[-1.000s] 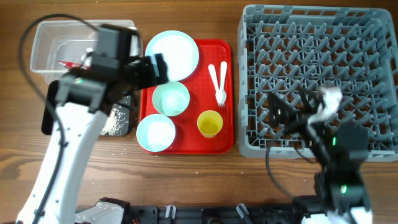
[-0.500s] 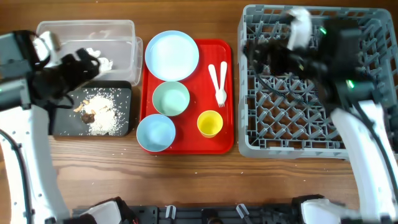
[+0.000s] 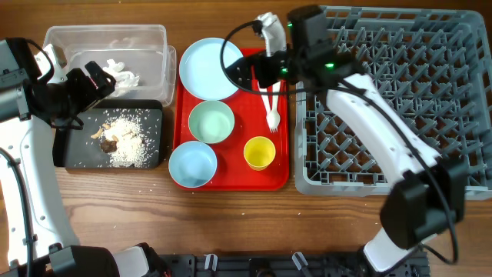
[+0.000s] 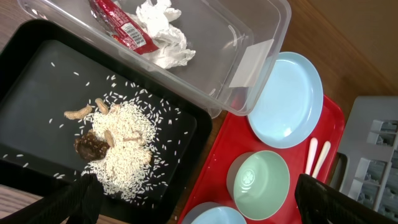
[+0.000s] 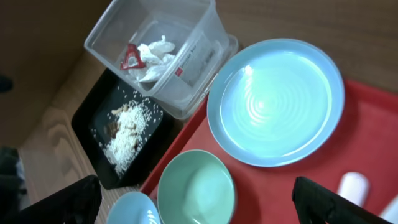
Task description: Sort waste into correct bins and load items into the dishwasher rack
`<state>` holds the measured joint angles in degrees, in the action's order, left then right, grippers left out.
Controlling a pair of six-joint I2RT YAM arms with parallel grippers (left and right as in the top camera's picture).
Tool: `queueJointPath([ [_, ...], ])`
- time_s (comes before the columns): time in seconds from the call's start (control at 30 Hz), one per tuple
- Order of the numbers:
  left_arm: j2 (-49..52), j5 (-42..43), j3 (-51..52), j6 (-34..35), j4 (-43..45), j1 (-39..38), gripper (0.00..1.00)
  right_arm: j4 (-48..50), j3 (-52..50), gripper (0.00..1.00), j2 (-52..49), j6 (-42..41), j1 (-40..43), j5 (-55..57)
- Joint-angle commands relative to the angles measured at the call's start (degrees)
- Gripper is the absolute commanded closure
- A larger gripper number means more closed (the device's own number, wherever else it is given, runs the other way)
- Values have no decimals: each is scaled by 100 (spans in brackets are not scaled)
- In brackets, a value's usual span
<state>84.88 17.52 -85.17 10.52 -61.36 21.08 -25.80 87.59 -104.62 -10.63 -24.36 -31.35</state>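
The big grey dishwasher rack [image 3: 430,46] has no dishes yet. The plate [image 3: 207,69], bowls [image 3: 211,121] and cup [image 3: 260,152] wait on the red tray [image 3: 234,163]. Paper [image 3: 123,71] sits in the clear tub [image 3: 150,35] and rice [image 3: 131,142] in the black tray [image 3: 77,150], so the trash looks sorted. The left gripper [image 3: 96,81] and right gripper [image 3: 265,73] hang wide open, holding nothing. The right one is above the fork [image 3: 272,117], maybe to grab the green bowl.

Flat red tray [image 3: 231,175], rounded corners, raised rim, lying mid-table on brown wood-grain table [image 3: 231,227].

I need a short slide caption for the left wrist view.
Clear tub holds a red wrapper and crumpled paper; black tray holds rice and brown scraps.
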Motion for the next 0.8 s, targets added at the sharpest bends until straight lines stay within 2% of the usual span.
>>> queueJointPath([
  [0.0,26,87,-79,-131,0,20,0,149,155,8,-531,-835,-48,13],
  [0.07,26,87,-79,-131,2,20,0,149,155,18,-820,-1178,-57,313],
  [0.2,26,87,-79,-131,0,20,0,188,155,21,-1209,-1650,-59,938],
  [0.33,26,87,-79,-131,2,20,0,205,155,25,-1399,-1628,-96,1054],
  [0.6,26,87,-79,-131,2,20,0,-848,120,29,-1405,-903,-586,1036],
  [0.77,26,87,-79,-131,2,20,0,-1073,57,37,-1453,-909,-964,1338],
])
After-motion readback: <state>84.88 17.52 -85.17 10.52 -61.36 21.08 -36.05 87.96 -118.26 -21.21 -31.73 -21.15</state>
